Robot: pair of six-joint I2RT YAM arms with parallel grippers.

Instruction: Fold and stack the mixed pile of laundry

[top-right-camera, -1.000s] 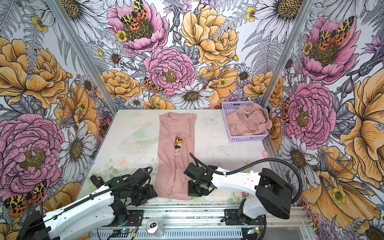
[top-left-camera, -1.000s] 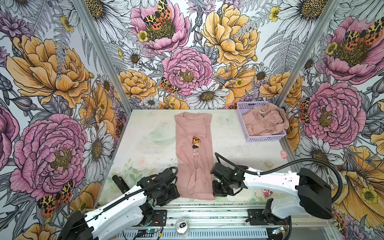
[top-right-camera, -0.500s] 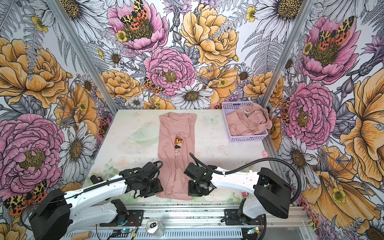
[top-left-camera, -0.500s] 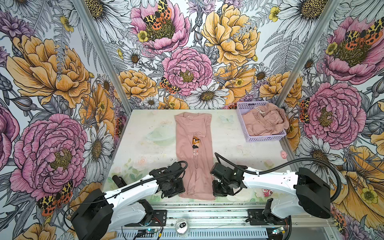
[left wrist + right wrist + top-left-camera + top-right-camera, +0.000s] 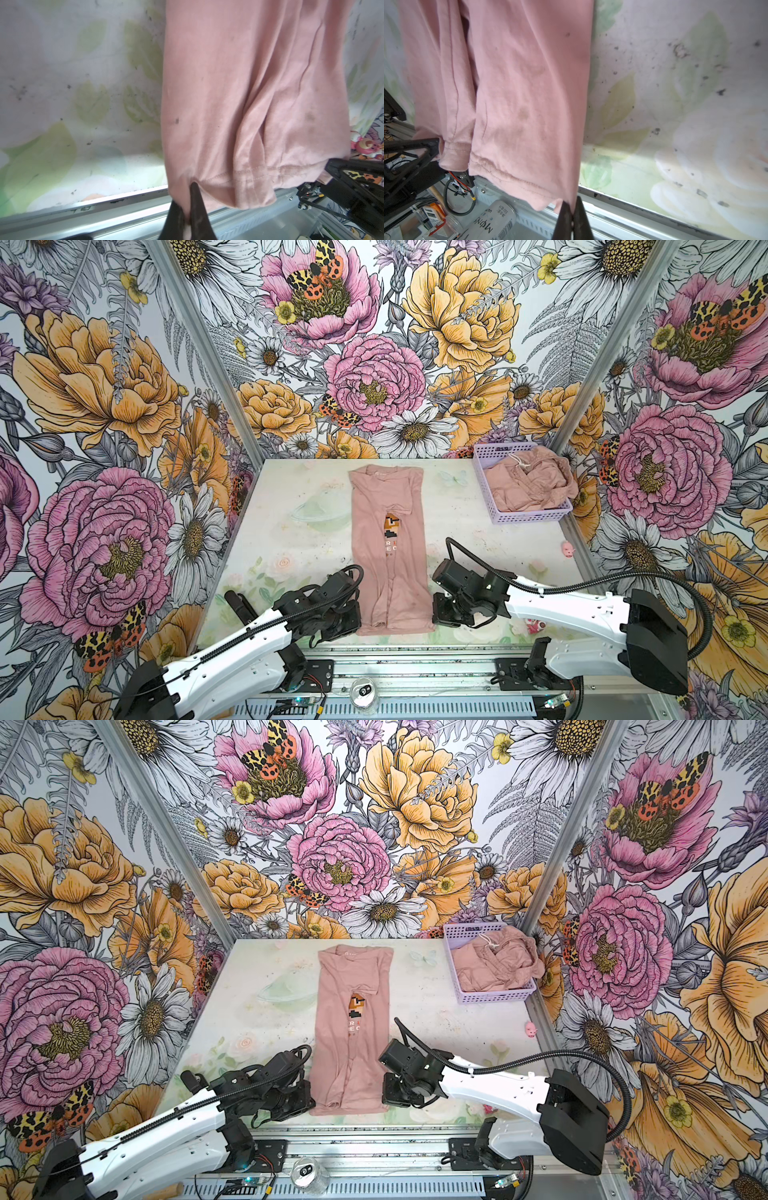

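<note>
I hold the limp, light T-shirt (image 5: pixel 388 547) by its 2 hem corners, left gripper (image 5: pixel 184 193) and right gripper (image 5: pixel 571 200) clamped tight on cloth; it should sag between.

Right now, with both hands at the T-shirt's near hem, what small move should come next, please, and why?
Probably raise both corners together a little: the left hand and right hand are each shut on a hem corner of the T-shirt, which lies folded into a strip.

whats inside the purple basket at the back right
A crumpled dusty-pink garment with a white drawstring fills the lilac basket and spills over its right rim. Anything beneath it, and the basket floor, is covered.
</note>
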